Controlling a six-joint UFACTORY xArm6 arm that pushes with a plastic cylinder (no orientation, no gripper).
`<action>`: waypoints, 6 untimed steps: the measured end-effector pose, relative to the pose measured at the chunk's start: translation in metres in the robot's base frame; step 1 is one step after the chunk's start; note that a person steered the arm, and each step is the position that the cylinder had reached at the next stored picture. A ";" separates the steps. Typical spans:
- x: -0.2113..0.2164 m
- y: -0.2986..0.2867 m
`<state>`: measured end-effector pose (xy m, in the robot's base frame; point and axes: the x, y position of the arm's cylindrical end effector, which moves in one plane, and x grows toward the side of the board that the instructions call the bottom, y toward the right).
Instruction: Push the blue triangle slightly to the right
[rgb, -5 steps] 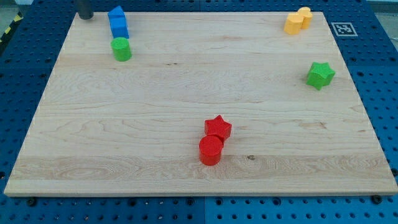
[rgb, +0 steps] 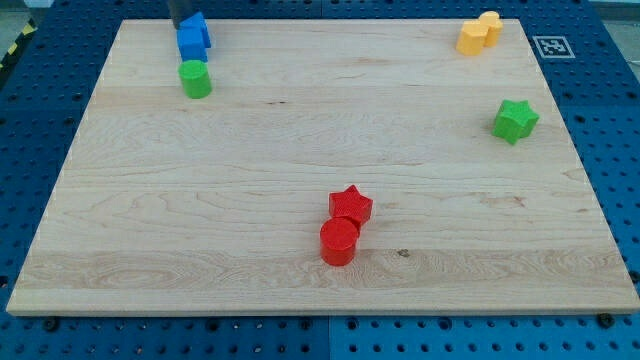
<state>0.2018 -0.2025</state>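
My tip (rgb: 178, 26) touches the blue triangle (rgb: 196, 24) from nine o'clock, at the wooden board's (rgb: 250, 140) top edge; a bare rod, nothing to spread or pinch. A blue cube (rgb: 190, 45) abuts below, a green cylinder (rgb: 195, 79) at six o'clock. Smooth grained wood lies open toward three o'clock.
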 end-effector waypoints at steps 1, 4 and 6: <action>0.001 0.000; 0.014 0.018; 0.014 0.077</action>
